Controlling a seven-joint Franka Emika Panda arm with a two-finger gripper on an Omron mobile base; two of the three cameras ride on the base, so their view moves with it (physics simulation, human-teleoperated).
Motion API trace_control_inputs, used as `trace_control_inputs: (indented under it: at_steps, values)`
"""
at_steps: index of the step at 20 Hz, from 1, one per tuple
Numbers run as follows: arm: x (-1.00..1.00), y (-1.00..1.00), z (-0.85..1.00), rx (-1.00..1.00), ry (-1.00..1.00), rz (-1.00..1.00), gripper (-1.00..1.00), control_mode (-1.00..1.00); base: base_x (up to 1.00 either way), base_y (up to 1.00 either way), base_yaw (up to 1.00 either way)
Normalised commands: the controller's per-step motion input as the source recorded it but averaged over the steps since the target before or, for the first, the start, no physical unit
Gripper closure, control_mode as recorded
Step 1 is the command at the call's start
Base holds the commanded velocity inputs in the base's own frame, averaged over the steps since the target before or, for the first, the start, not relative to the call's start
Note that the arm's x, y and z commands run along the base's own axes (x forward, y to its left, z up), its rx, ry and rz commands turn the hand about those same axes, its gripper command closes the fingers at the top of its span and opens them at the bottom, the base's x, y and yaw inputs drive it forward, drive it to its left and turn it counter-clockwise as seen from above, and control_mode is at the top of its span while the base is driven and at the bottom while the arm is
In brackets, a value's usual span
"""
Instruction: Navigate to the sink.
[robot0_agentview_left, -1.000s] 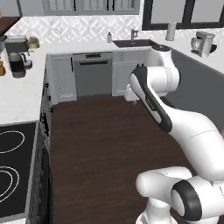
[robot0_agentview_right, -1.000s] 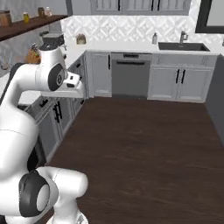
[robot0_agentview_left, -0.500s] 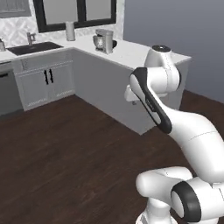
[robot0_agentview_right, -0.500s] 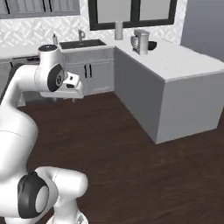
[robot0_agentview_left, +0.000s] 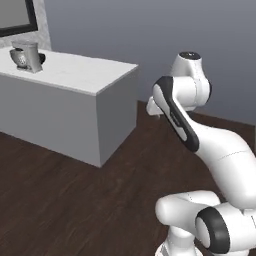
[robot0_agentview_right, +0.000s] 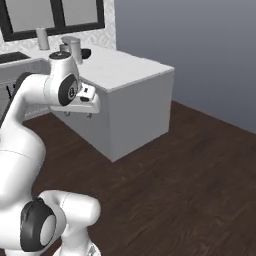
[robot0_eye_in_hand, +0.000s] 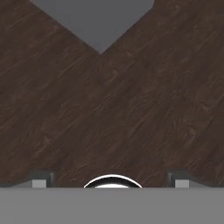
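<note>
A dark strip of the sink (robot0_agentview_right: 11, 56) shows at the far left edge of the right base view, set in the white counter under the window; its faucet and drain are out of view. My gripper (robot0_agentview_right: 80, 113) hangs over the dark wood floor, folded close in front of the arm, well away from the sink. The left base view has the gripper (robot0_agentview_left: 152, 113) beside the counter's corner. In the hand view the fingertips (robot0_eye_in_hand: 42, 179) stand wide apart, open, with nothing between them and bare floor below.
A white counter peninsula (robot0_agentview_left: 95, 82) juts out ahead on the left, its corner (robot0_agentview_right: 167, 75) nearest me. A grey stand mixer (robot0_agentview_left: 27, 56) stands on it, and a grey canister (robot0_agentview_right: 42, 38) by the window. Dark wood floor (robot0_agentview_right: 190, 165) stretches right toward a grey wall.
The whole picture has slid left in both base views: the base has turned right. The sink went from the right side to the left edge. The arm's pose is unchanged.
</note>
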Motion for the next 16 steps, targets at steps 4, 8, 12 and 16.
trace_control_inputs:
  at_steps: [4, 8, 12, 16]
  values:
    - [0.0, 0.0, 0.0, 0.0, 0.0, 0.0, -1.0, 1.0, 1.0, 0.49, -0.29]
    - [0.0, 0.0, 0.0, 0.0, 0.0, 0.0, -1.0, 1.0, 1.0, 0.54, 0.17]
    - [0.0, 0.0, 0.0, 0.0, 0.0, 0.0, -1.0, 1.0, 1.0, 0.24, 0.56]
    - [0.0, 0.0, 0.0, 0.0, 0.0, 0.0, -1.0, 1.0, 0.99, 0.01, 0.66]
